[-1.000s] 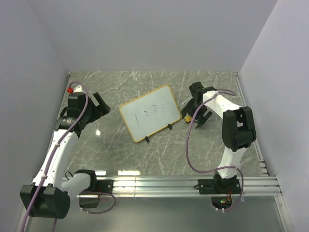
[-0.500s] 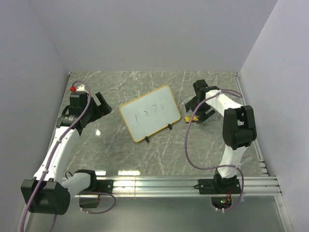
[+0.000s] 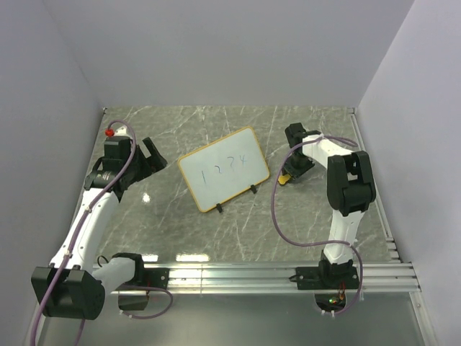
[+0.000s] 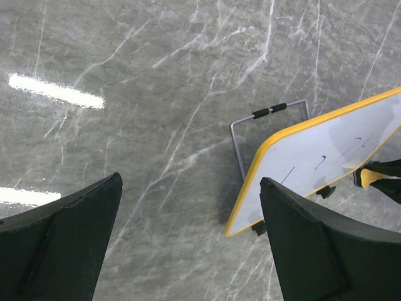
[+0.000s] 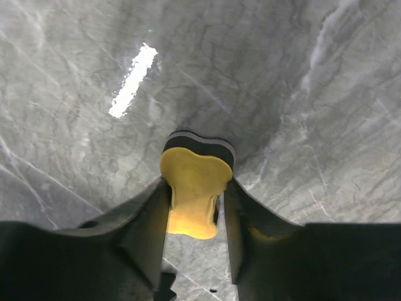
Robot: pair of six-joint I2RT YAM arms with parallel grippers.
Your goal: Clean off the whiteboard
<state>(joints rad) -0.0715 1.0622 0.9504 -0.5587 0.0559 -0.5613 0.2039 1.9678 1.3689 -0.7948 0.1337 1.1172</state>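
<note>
The whiteboard (image 3: 224, 170) stands tilted mid-table on two black feet, yellow-framed, with dark handwritten digits on it. The left wrist view shows it (image 4: 319, 166) at the right, propped on a wire stand (image 4: 238, 135). My left gripper (image 3: 149, 160) is open to the left of the board, with only bare table between its fingers (image 4: 189, 188). To the right of the board, my right gripper (image 3: 292, 173) is shut on a yellow bone-shaped eraser (image 5: 191, 175) with a dark felt underside. The fingers (image 5: 147, 219) press on its narrow waist at table level.
A grey marble tabletop (image 3: 238, 223) lies between white walls. A metal rail (image 3: 238, 274) runs along the near edge by the arm bases. A small red piece (image 3: 107, 132) sits at the far left. The right arm's cable (image 3: 277, 216) loops over the table.
The right gripper's fingers have closed onto the yellow eraser, having stood open around it. The left arm dipped slightly early on and now holds still. The whiteboard has not moved.
</note>
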